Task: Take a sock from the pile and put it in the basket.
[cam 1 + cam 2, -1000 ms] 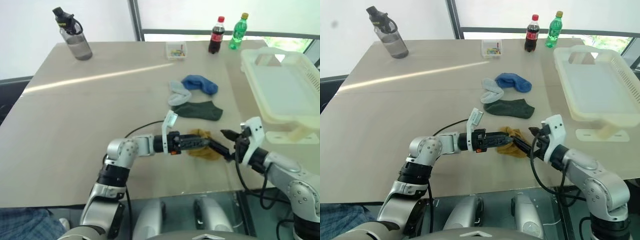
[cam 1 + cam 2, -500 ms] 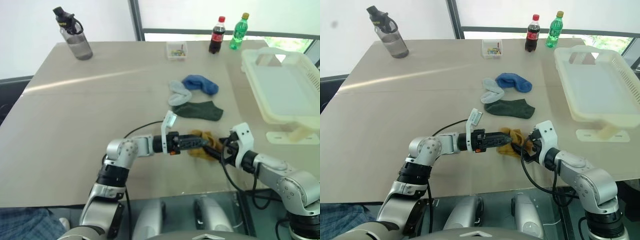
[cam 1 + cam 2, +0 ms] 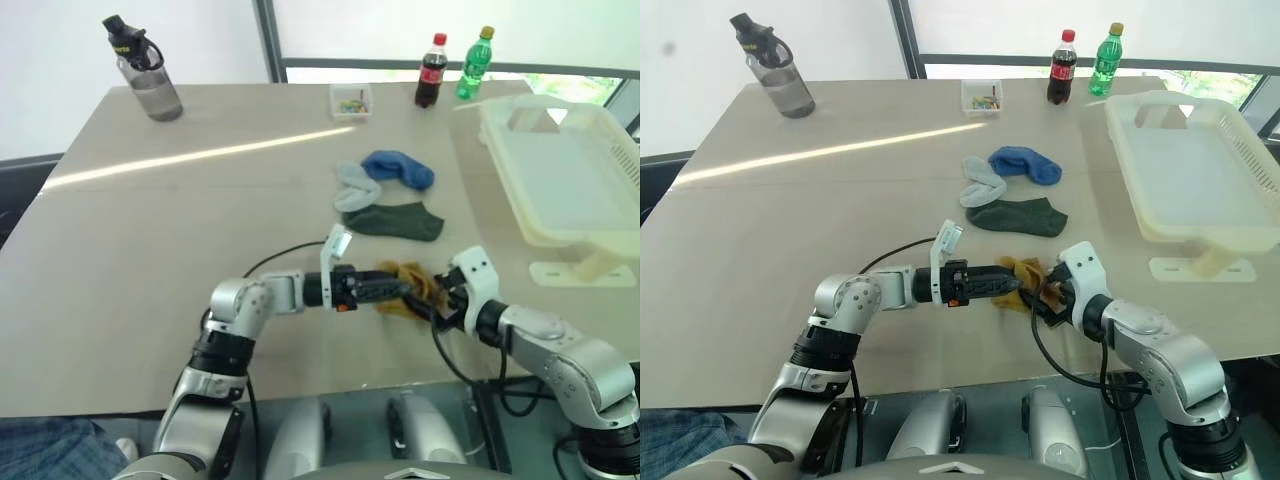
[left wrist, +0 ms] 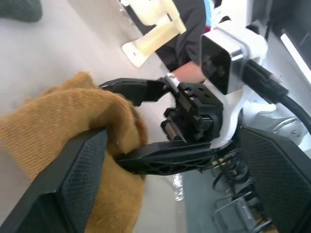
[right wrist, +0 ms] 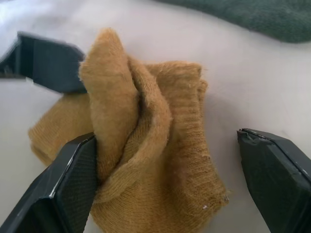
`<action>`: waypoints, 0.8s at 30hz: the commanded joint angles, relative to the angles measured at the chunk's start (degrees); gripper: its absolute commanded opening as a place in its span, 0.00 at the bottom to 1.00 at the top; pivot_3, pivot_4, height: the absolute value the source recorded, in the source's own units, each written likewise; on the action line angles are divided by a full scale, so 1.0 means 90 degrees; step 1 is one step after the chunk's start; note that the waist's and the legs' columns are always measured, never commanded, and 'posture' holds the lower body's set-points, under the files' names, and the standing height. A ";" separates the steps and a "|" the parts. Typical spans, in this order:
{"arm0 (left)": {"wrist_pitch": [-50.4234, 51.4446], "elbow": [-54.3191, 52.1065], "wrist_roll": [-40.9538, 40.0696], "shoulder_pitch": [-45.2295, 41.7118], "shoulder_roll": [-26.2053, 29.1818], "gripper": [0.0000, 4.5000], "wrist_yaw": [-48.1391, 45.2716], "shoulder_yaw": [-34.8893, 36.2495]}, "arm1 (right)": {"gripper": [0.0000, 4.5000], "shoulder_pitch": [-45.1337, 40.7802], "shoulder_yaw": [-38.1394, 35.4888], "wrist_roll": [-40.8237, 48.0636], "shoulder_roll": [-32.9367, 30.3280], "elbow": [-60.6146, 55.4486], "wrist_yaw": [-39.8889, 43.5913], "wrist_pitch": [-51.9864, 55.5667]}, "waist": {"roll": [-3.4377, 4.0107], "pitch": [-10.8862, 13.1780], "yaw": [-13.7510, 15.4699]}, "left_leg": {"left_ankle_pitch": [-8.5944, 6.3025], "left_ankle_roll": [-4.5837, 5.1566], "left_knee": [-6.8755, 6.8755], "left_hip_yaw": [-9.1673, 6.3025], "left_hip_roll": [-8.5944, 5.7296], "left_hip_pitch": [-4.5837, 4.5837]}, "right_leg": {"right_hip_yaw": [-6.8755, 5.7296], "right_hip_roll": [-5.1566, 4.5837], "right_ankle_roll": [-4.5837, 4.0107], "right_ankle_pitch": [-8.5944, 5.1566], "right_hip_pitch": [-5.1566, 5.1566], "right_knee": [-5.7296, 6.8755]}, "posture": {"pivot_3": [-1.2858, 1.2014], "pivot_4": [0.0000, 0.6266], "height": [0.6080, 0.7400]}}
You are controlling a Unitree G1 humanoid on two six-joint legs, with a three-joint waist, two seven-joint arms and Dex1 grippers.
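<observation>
Between both pincers, near the table's front edge, lies the mustard-yellow soft knit ankle sock (image 5: 146, 141), bunched into a raised fold. Right gripper (image 5: 165, 194) gapes wide around it, one finger against the fold, gripping nothing; left gripper (image 4: 170, 184) is spread too, one finger touching the knit. Sock looks light, limp, ribbed, grippy; pinch the upstanding ridge. Beyond the pincers, well apart, sits the cream-white slotted rigid plastic basket (image 3: 1250, 160), probably empty. Remaining pile (image 3: 1010, 190) lies flat beyond.
</observation>
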 commanded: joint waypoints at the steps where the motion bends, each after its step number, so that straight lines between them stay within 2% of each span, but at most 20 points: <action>1: -0.0434 -0.0353 0.0296 0.0002 0.0225 1.00 -0.0207 -0.0170 | 0.99 0.0189 0.0318 -0.0290 -0.0061 0.0454 0.0106 -0.0004 | -0.0004 -0.0004 0.0001 | 0.0000 0.0000 0.0000 -0.0001 0.0000 0.0001 | 0.0000 0.0000 0.0000 -0.0001 0.0001 0.0000 | 0.52 0.24 1.00; 5: -0.0876 -0.0599 0.0687 -0.0118 0.0741 1.00 -0.0364 -0.0251 | 0.99 0.0230 0.0374 -0.0404 -0.0085 0.0524 0.0206 -0.0132 | -0.0006 -0.0007 -0.0004 | 0.0000 0.0000 0.0000 -0.0002 0.0008 0.0004 | 0.0003 0.0006 0.0000 -0.0001 0.0000 0.0000 | 0.52 0.24 1.00; 12: -0.1043 -0.1106 0.0572 -0.0522 0.1649 1.00 -0.0665 0.0318 | 0.99 0.0223 0.0433 -0.0503 -0.0193 0.0606 0.0445 -0.0154 | -0.0007 -0.0007 0.0003 | 0.0000 0.0000 -0.0001 -0.0009 0.0016 0.0001 | 0.0002 0.0007 0.0001 -0.0002 0.0000 -0.0008 | 0.52 0.24 1.00; 18: -0.1160 -0.1222 0.0546 -0.0931 0.2055 1.00 -0.0667 0.0738 | 0.99 0.0192 0.0481 -0.0646 -0.0232 0.0694 0.0579 -0.0270 | -0.0009 -0.0007 0.0008 | 0.0000 0.0000 -0.0007 -0.0008 0.0016 -0.0002 | -0.0001 0.0006 0.0004 -0.0003 0.0001 -0.0023 | 0.52 0.24 1.00; 20: -0.1132 -0.1291 0.0484 -0.0990 0.2164 1.00 -0.0718 0.0786 | 0.87 0.0171 0.0514 -0.0688 -0.0251 0.0726 0.0672 -0.0403 | -0.0009 -0.0007 0.0003 | 0.0000 0.0000 -0.0010 -0.0005 0.0016 -0.0002 | 0.0000 0.0007 0.0004 -0.0003 0.0001 -0.0026 | 0.52 0.24 1.00; 22: -0.1091 -0.1365 0.0431 -0.0996 0.2186 1.00 -0.0713 0.0808 | 0.71 0.0166 0.0504 -0.0700 -0.0249 0.0743 0.0701 -0.0416 | -0.0009 -0.0007 0.0010 | 0.0000 0.0000 -0.0012 -0.0005 0.0017 -0.0002 | -0.0002 0.0007 0.0005 -0.0003 0.0001 -0.0027 | 0.52 0.24 1.00; 23: -0.1077 -0.1397 0.0419 -0.0990 0.2189 1.00 -0.0707 0.0812 | 0.58 0.0162 0.0484 -0.0711 -0.0232 0.0760 0.0679 -0.0406 | -0.0009 -0.0008 0.0013 | 0.0000 0.0000 -0.0012 -0.0005 0.0017 -0.0002 | -0.0003 0.0007 0.0005 -0.0003 0.0001 -0.0027 | 0.52 0.24 1.00; 24: -0.1076 -0.1420 0.0417 -0.0984 0.2192 1.00 -0.0709 0.0808 | 0.50 0.0154 0.0476 -0.0727 -0.0227 0.0779 0.0672 -0.0412 | -0.0012 -0.0009 0.0013 | 0.0000 0.0000 -0.0011 -0.0004 0.0017 -0.0002 | -0.0003 0.0007 0.0005 -0.0003 0.0002 -0.0027 | 0.52 0.24 1.00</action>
